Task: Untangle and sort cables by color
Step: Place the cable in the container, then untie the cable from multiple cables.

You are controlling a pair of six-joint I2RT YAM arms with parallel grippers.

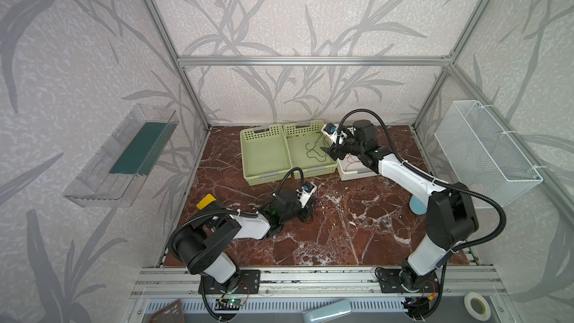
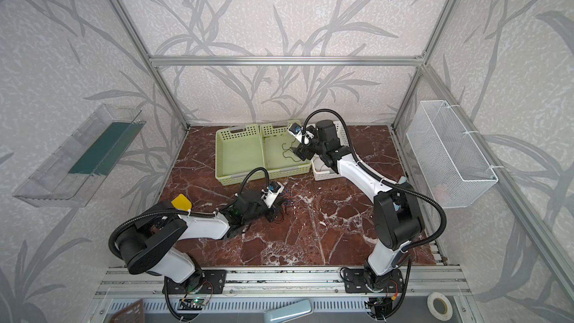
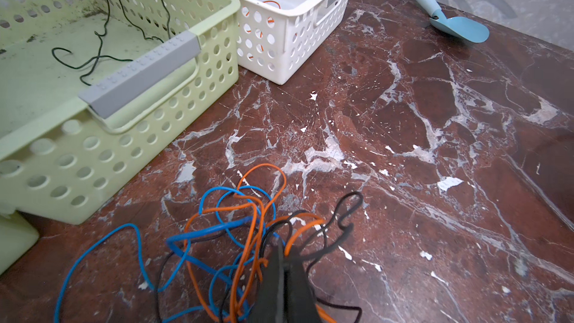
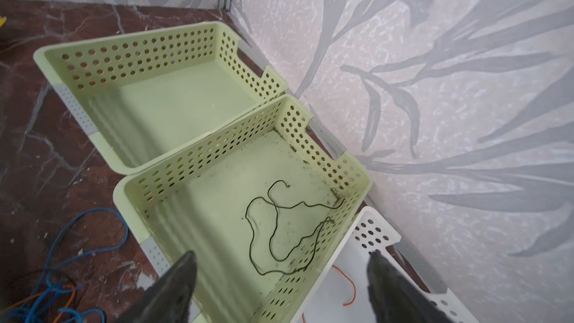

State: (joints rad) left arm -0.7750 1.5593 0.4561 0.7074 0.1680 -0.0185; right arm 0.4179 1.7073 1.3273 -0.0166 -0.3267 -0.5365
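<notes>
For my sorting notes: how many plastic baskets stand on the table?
3, side by side at the back: an empty green basket, a middle green basket with dark cable, a white basket with orange cable, partly under the right arm.

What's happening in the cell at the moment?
The robot is sorting thin cables by colour. Its left tool is shut on the tangle of blue, orange and dark cables on the marble tabletop. The right tool hangs open and empty over the middle pale green perforated basket, where a dark green cable lies. An orange cable lies in the white perforated basket.
</notes>
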